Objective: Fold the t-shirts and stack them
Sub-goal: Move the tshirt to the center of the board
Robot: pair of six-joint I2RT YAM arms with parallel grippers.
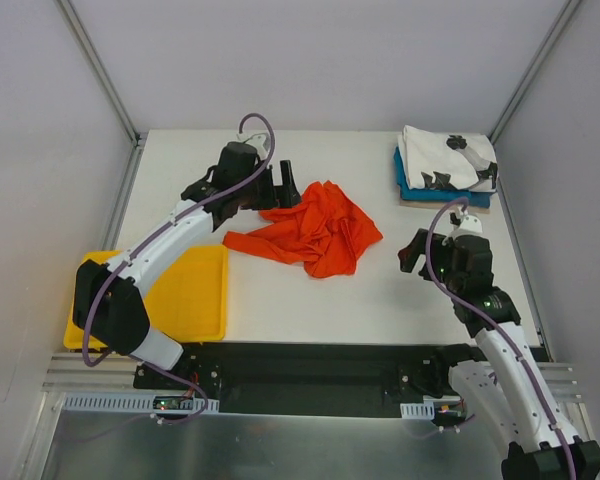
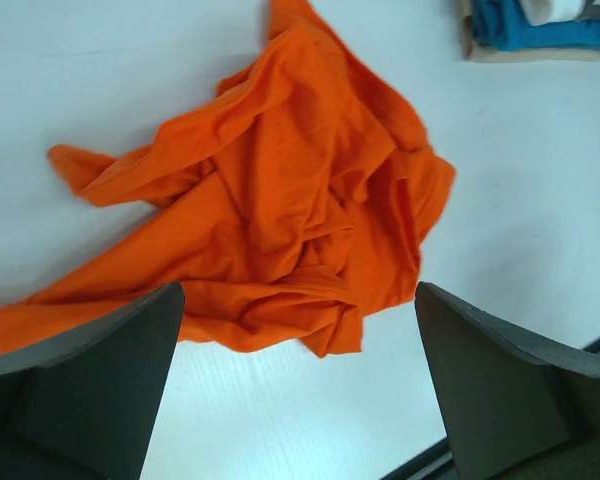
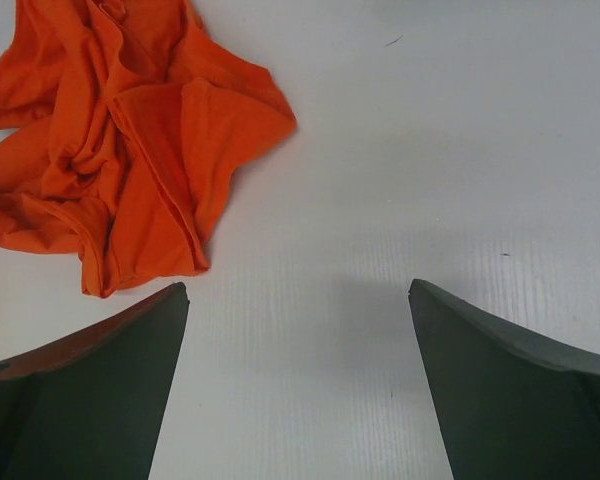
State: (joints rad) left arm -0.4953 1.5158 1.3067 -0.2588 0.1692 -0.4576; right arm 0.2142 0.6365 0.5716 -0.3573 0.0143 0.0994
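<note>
A crumpled orange-red t-shirt (image 1: 315, 230) lies in a loose heap mid-table, one sleeve trailing left. At the back right, a folded white t-shirt with black marks (image 1: 448, 158) rests on a folded teal-blue one (image 1: 420, 190). My left gripper (image 1: 280, 188) hovers at the heap's back left edge, open and holding nothing. In the left wrist view the orange shirt (image 2: 280, 190) spreads just beyond the left gripper (image 2: 298, 290). My right gripper (image 1: 412, 253) stands open right of the heap, over bare table. Its wrist view has the right gripper (image 3: 296, 285) empty and the orange shirt (image 3: 110, 130) at upper left.
A yellow plastic tray (image 1: 185, 295) sits at the near left, partly under the left arm. The folded stack (image 2: 550, 30) rests on a folded tan t-shirt close to the right wall. Grey walls enclose the table on three sides.
</note>
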